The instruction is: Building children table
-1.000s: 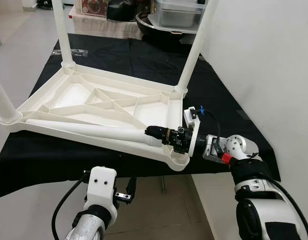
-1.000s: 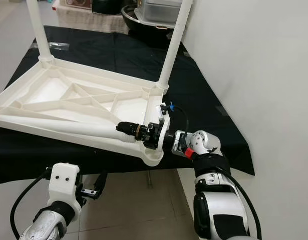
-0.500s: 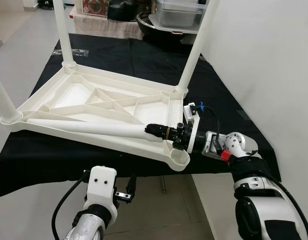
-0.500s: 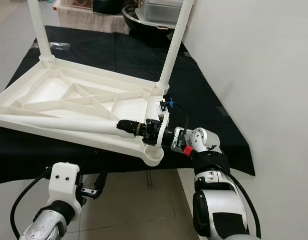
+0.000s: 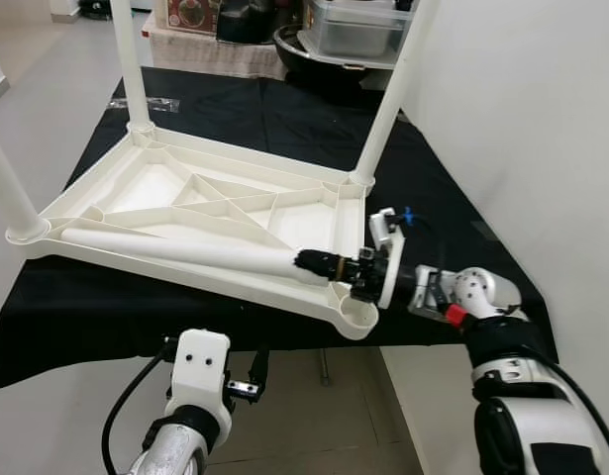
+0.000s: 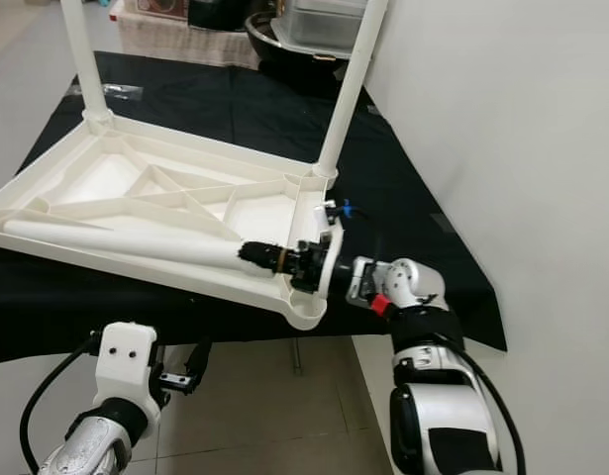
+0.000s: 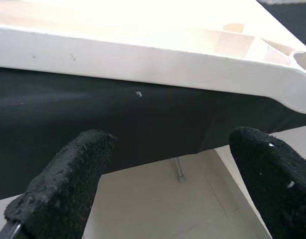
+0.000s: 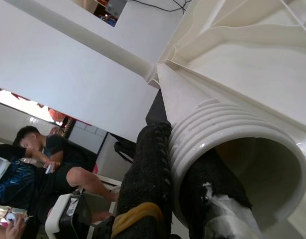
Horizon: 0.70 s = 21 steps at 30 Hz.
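Now fitting leg 4 of the upturned white plastic children's table [image 5: 200, 198].
Your right gripper [image 5: 322, 265] pinches the loose white threaded leg [image 5: 175, 253]; swing it upright over the empty corner socket [image 5: 356, 314]. Left gripper [image 7: 167, 174] hangs spread.

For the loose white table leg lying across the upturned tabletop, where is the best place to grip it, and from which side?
Grip the loose leg at its threaded open end, coming from the robot's right. That end overhangs near the empty corner socket, and the right gripper already pinches its rim, one finger inside the tube and one outside.
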### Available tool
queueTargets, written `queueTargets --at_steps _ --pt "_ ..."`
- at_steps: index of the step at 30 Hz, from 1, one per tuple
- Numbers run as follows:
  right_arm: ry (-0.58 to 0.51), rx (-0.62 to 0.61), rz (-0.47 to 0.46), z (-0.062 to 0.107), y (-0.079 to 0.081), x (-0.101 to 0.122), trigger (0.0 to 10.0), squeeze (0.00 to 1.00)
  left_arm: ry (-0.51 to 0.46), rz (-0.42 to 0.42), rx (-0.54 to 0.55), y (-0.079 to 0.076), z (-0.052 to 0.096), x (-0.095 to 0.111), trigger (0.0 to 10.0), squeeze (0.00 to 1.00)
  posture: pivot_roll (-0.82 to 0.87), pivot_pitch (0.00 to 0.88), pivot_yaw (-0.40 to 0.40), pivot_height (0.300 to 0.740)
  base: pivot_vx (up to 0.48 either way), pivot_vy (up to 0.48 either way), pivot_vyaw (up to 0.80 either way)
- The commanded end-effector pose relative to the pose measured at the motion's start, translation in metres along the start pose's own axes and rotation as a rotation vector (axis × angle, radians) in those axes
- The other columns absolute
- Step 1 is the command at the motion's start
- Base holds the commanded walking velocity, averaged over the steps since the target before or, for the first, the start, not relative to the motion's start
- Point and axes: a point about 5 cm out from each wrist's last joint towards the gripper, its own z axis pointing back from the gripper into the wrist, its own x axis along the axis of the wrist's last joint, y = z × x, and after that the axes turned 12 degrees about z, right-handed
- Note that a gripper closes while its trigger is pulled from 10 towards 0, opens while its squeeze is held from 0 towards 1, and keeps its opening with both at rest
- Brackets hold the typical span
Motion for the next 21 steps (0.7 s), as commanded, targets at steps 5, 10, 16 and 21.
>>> queueTargets --at_steps 5,10,16,21 --pt "-0.164 -0.01 0.036 0.028 -0.001 0.026 0.0 0.0 0.02 0.001 -0.007 0.002 -0.001 -0.005 10.0 0.0 0.1 0.079 -0.172 0.74 0.0 0.0 0.0" --pt "-0.252 -0.016 0.052 0.042 0.0 0.035 0.0 0.0 0.008 0.011 -0.01 0.005 -0.005 -0.002 10.0 0.0 0.11 0.069 -0.164 0.74 0.0 0.0 0.0" --pt "-0.319 0.0 0.032 0.046 0.002 0.031 0.0 0.0 -0.101 0.17 -0.052 0.007 -0.016 0.023 10.0 1.0 0.12 0.049 -0.149 0.74 0.0 0.0 0.0" --pt "-0.36 0.035 0.01 0.05 0.004 0.025 0.0 0.0 -0.216 0.39 -0.121 0.009 -0.032 0.059 10.0 0.13 0.12 0.036 -0.14 0.74 0.0 0.0 0.0"
